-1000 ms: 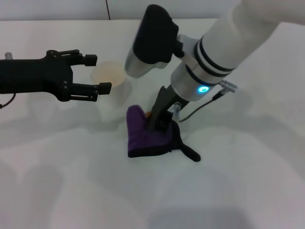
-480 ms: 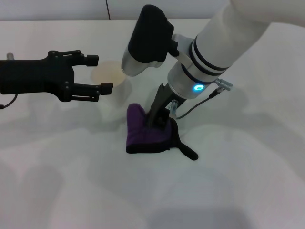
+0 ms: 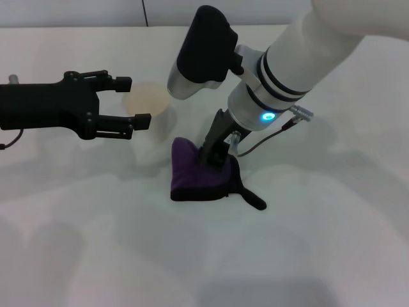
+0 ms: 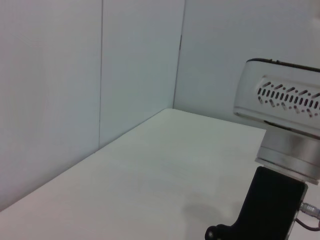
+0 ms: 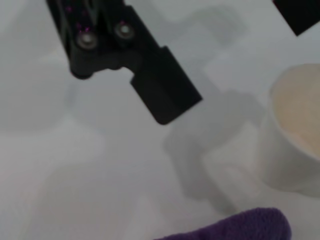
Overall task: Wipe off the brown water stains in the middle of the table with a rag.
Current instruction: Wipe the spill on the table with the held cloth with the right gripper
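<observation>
**Wiping Step: Rag Pressed to Table**

Left gripper (image 3: 131, 100): held above the table (image 3: 332, 243) at the left, jaws apart and empty, fingertips close to the cup's rim. Keep it clear of the cup during the wipe.

Cup (image 3: 148, 109): translucent white, upright, just behind and left of the rag. It appears to hold a pale tan content; the level cannot be told. A sideways stroke toward it risks a knock, so direct strokes away from it.

Rag (image 3: 195, 176): dark purple, bunched on the table at centre, its black strap trailing to the right.

Right gripper (image 3: 214, 158): pressed down into the rag, fingers closed on its upper fold. Maintain downward pressure and sweep in short passes.

Stains: not visible; judged to lie under the rag. Lift to verify.
</observation>
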Robot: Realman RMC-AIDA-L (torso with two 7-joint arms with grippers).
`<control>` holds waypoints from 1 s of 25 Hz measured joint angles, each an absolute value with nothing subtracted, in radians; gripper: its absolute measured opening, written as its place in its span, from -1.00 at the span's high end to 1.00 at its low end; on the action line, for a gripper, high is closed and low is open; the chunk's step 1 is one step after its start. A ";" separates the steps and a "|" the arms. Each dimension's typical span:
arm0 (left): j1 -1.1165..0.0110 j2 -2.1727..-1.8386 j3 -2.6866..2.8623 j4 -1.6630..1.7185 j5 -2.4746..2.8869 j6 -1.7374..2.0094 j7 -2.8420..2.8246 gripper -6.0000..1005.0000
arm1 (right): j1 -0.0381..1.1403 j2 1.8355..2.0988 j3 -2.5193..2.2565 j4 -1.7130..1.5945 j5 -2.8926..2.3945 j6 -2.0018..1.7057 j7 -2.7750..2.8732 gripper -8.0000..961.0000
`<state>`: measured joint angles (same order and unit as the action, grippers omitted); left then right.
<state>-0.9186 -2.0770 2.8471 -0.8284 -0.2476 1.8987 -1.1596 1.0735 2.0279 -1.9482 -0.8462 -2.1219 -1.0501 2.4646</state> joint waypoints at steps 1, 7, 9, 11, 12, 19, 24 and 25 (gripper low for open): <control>-0.919 -2.077 2.847 -0.828 -0.248 1.899 -1.160 -0.74 | 1.073 2.028 -1.948 -0.842 -2.123 -1.047 2.465 0.88; -0.916 -2.077 2.847 -0.828 -0.248 1.899 -1.160 -0.74 | 1.073 2.028 -1.945 -0.813 -2.128 -1.027 2.465 0.87; -0.913 -2.077 2.847 -0.828 -0.248 1.899 -1.160 -0.74 | 1.073 2.028 -1.942 -0.804 -2.129 -1.021 2.465 0.87; -0.910 -2.077 2.847 -0.828 -0.248 1.899 -1.159 -0.74 | 1.072 2.026 -1.937 -0.798 -2.129 -1.011 2.465 0.87; -0.909 -2.077 2.847 -0.828 -0.248 1.899 -1.159 -0.74 | 1.072 2.025 -1.935 -0.796 -2.129 -1.009 2.464 0.87; -0.905 -2.077 2.847 -0.815 -0.249 1.891 -1.158 -0.74 | 1.069 2.022 -1.916 -0.792 -2.158 -1.006 2.463 0.87; -0.902 -2.077 2.847 -0.803 -0.249 1.879 -1.158 -0.74 | 1.044 2.023 -1.865 -0.798 -2.208 -1.011 2.463 0.86; -0.900 -2.077 2.847 -0.802 -0.249 1.879 -1.158 -0.74 | 1.042 2.022 -1.857 -0.799 -2.209 -1.011 2.463 0.86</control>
